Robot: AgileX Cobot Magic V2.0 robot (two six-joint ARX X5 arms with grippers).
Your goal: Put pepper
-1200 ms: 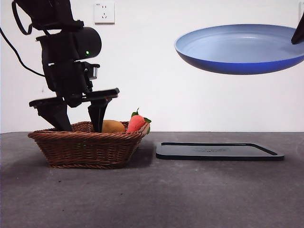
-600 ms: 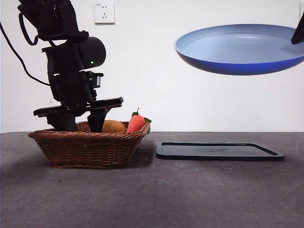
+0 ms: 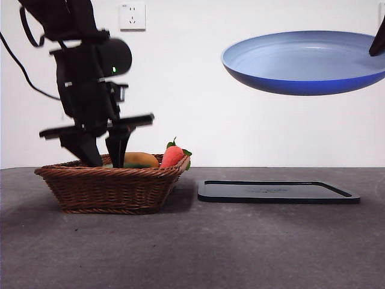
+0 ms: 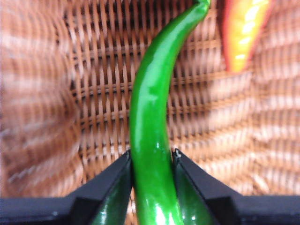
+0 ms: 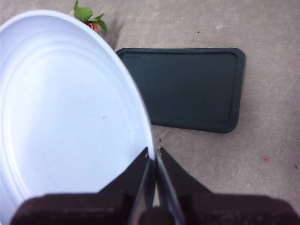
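Note:
The glossy dark-green pepper [image 4: 150, 117] fills the left wrist view, clamped between my left gripper's [image 4: 152, 159] two jaws just above the woven basket floor [image 4: 211, 117]. In the front view my left gripper [image 3: 102, 158] reaches down into the wicker basket [image 3: 108, 188] at the left; the pepper is partly visible there above the rim. My right gripper [image 5: 153, 157] is shut on the rim of a blue plate [image 5: 70, 108], held high at the right of the front view [image 3: 304, 60].
An orange-red carrot with green leaves [image 3: 173, 154] and a tan potato-like lump [image 3: 139, 160] lie in the basket. A black flat tray [image 3: 277, 191] lies on the grey table to the right of the basket, below the plate [image 5: 187, 86].
My left gripper dipped lower into the basket, then rose slightly and tilted. The plate and right arm have not moved.

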